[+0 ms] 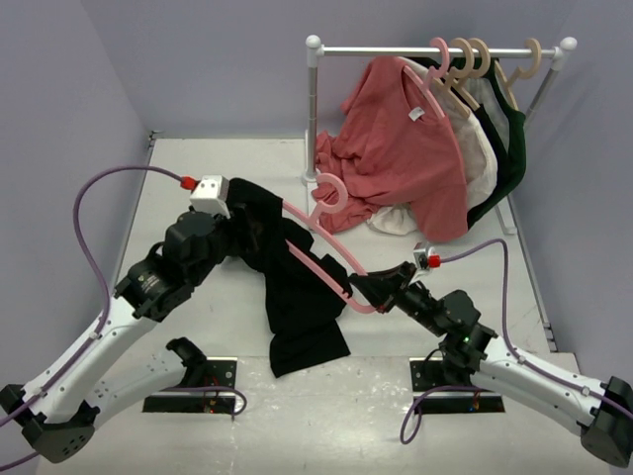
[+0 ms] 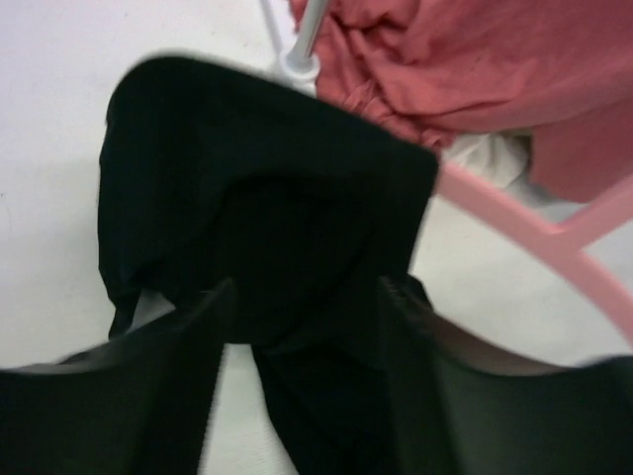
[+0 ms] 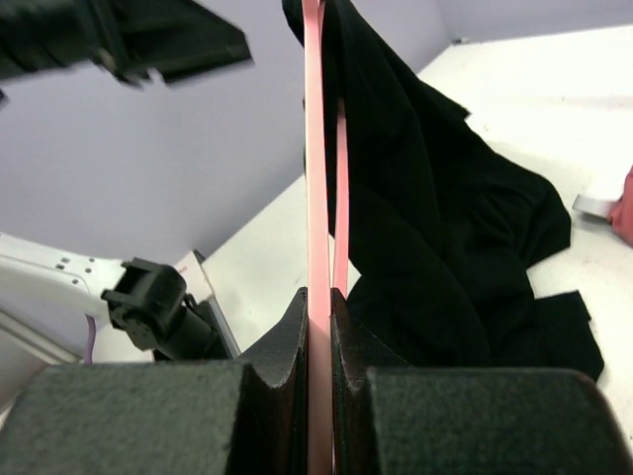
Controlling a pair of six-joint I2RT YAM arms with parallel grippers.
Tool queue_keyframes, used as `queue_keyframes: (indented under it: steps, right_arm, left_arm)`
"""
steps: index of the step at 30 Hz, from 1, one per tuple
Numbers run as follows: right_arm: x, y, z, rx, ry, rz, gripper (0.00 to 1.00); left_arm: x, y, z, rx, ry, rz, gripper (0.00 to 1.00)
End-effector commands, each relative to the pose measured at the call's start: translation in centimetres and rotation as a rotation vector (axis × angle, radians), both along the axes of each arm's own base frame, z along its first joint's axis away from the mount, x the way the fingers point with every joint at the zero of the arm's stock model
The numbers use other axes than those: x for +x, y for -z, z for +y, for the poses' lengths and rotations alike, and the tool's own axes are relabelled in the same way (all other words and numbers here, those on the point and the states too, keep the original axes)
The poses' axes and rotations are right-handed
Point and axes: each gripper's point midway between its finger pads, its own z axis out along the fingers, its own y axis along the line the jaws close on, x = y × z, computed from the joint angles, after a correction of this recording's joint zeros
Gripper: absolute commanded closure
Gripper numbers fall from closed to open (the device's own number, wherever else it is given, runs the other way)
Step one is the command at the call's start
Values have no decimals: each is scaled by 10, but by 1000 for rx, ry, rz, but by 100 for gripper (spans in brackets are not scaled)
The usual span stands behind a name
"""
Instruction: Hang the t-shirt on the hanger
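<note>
- Fingers of the left gripper (image 2: 307,287) stand parted with nothing pinched. A bunched fold of the t-shirt (image 1: 297,287) sits just ahead of them and partly in the gap.
- Between the two grippers, the black t-shirt is draped over the hanger (image 3: 315,148). Most of its length trails down onto the table (image 1: 178,168) beneath them.
- The right gripper (image 3: 318,302) is clenched on the hanger's thin pink bar and holds the frame tilted above the table. The hook points away from it, toward the clothes rail (image 1: 435,49) beyond.
- Progress looks partial. The cloth hangs over one arm of the hanger, but whether the frame passes through the collar cannot be told. The shoulders look unseated, so spreading the shirt over both arms seems to remain.
</note>
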Motion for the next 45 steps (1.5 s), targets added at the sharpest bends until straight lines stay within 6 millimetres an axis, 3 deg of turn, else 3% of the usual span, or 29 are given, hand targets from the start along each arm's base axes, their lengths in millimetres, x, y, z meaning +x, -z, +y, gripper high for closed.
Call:
queue_keyframes:
  steps: [1,2,6,9,13,20,23,28,30,34,41,43,45]
  right_arm:
    - [-3,-61,-14,209,34,-129,100]
    - [-4,-62,-13,208,26,-136,100]
    - [-5,-63,-6,180,-2,-131,100]
    - [-1,-60,-6,155,16,-119,100]
    - [8,-55,-7,123,61,-95,100]
    - [7,-57,0,99,31,-99,100]
    - [6,-61,1,104,29,-103,100]
    - [-1,-67,5,95,-19,-118,100]
    - [0,-67,6,88,-21,-116,100]
    - [2,-63,8,71,-17,-105,100]
    - [20,-41,8,-92,58,-45,100]
    - [17,-25,10,-206,28,-28,100]
    - [7,-23,15,-257,-44,-51,100]
  left_arm:
    - [6,33,-3,-18,-44,59,26]
    - [7,32,-14,-43,-1,57,22]
    - [17,22,-47,-106,107,39,24]
    - [20,21,-58,-127,139,45,25]
    - [19,18,-61,-147,152,29,27]
    - [28,8,-46,-145,60,-3,26]
    - [36,14,-41,-112,5,15,41]
    - [46,27,-46,-77,-7,38,54]
    - [48,27,-48,-82,0,33,78]
    - [49,21,-49,-88,4,16,98]
    - [33,-4,-32,-1,23,22,100]
    - [24,-16,-17,52,5,32,100]
    - [17,-22,-8,93,4,48,100]
